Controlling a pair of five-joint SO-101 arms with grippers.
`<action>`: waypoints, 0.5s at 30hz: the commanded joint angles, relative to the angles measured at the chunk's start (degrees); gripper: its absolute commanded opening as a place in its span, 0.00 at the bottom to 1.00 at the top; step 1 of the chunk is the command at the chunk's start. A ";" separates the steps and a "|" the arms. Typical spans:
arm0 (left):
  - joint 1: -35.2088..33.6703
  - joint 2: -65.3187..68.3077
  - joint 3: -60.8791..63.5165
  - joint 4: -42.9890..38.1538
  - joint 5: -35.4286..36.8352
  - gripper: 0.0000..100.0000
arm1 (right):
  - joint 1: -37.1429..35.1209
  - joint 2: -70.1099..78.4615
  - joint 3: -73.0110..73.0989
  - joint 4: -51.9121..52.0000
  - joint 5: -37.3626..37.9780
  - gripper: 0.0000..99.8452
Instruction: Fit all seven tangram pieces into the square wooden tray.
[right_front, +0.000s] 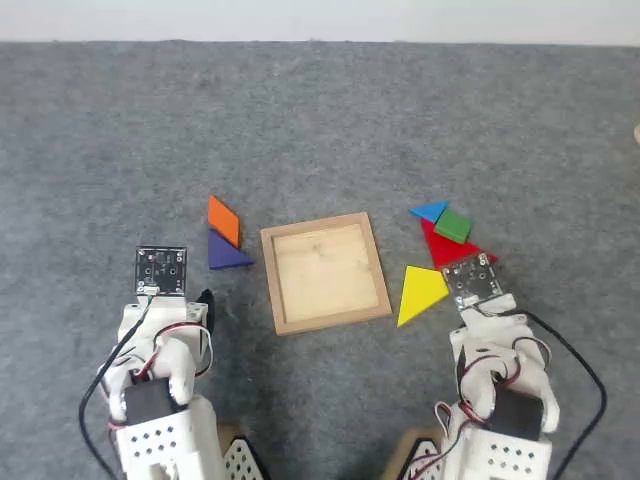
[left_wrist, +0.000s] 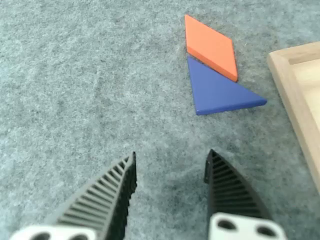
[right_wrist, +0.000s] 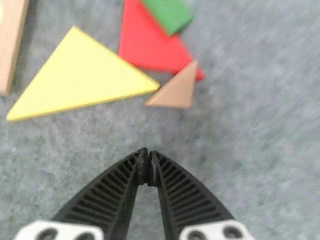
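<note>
Flanking the tray (right_front: 335, 320): purple triangle (right_front: 225, 253), yellow triangle (right_front: 418, 290).
Left tool (left_wrist: 172, 153) parted, empty; right tool (right_wrist: 148, 151) pinched together, empty.

High view down over table (right_front: 300, 120); wrist views low, close (tray (right_front: 335, 320) edge in all three).

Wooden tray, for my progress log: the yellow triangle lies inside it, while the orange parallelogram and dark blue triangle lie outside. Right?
No. The high view shows the yellow triangle on the carpet beside the wooden tray, not inside it. The orange parallelogram and dark blue triangle do lie outside.
</note>
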 joint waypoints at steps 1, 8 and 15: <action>0.09 -0.62 -0.31 0.18 -0.44 0.22 | 0.31 9.10 -10.73 -1.19 0.79 0.01; 0.09 -0.62 -0.31 0.18 -0.44 0.22 | -5.41 42.86 -26.55 -7.34 -2.37 0.01; 0.09 -0.62 -0.31 0.18 -0.44 0.22 | -16.57 72.57 -34.20 -18.24 -23.21 0.01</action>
